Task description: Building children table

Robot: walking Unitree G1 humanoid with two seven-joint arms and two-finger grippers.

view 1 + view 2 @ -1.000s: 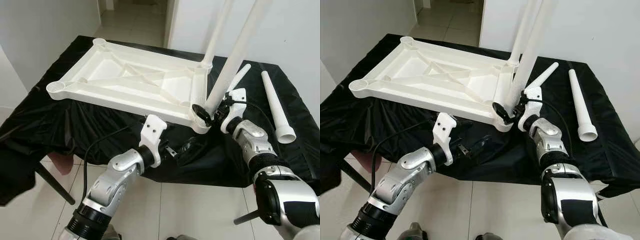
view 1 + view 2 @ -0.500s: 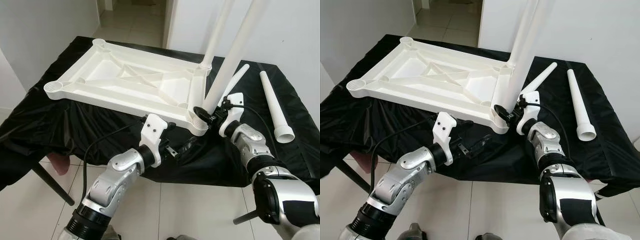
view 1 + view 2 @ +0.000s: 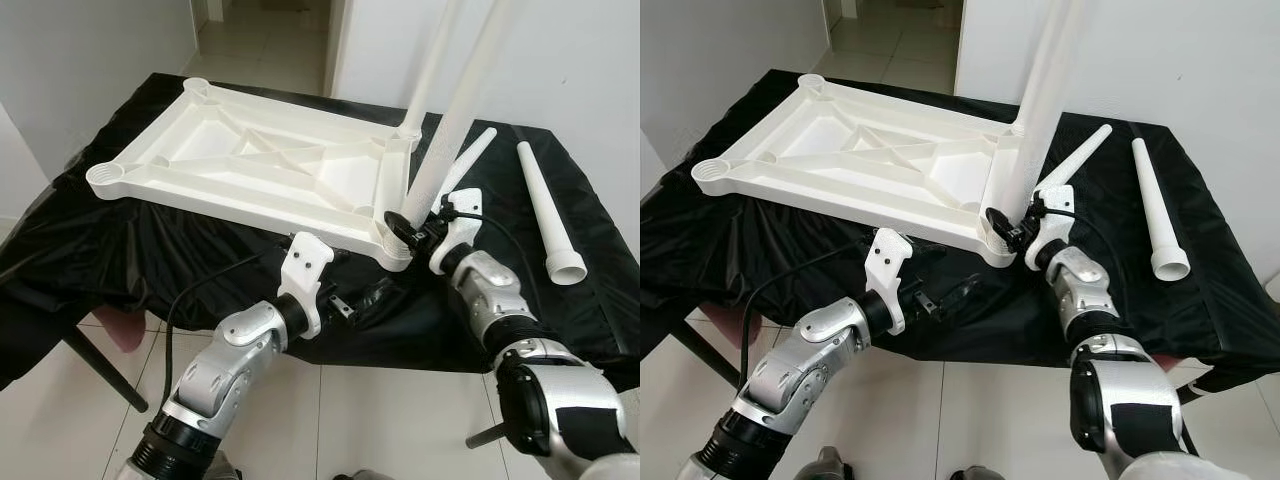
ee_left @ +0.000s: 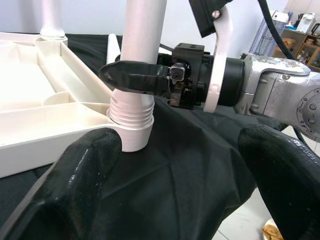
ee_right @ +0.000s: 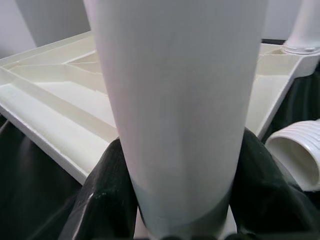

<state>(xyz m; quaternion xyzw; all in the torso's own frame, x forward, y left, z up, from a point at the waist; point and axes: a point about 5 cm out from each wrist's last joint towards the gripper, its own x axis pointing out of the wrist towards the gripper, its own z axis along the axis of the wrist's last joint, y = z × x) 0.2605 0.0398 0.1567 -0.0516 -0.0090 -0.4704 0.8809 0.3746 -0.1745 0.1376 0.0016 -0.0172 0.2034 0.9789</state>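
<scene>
So the white plastic children's tabletop (image 3: 270, 170) is lying upside down, ribbed underside up, on a table draped in a crinkly black cloth (image 3: 120, 250), and it takes up most of the left and middle of that table. One of its round leg sockets sits right by the table's near edge. A long white plastic tube leg (image 3: 455, 115) is standing in that near socket, leaning a bit, with its threaded collar (image 4: 131, 112) still showing above the socket rim. A second white upright leg (image 3: 432, 60) stands in the far socket on the same side of the tabletop.

The right gripper (image 3: 408, 222) is clamped around the near leg just above the collar, with a black finger on each side of the tube; the right wrist view is basically tube with fingers (image 5: 107, 200) hugging it. The left gripper (image 3: 362, 300) hangs just inside the table's near edge, below that corner of the tabletop, fingers spread wide and holding nothing. In the left wrist view its two fingertips (image 4: 82, 175) frame the socket without touching it.

Two spare white tapered legs are lying flat near the table's right edge: one (image 3: 548, 210) with its wide open end toward the near edge, the other (image 3: 475, 155) just beside the standing leg
</scene>
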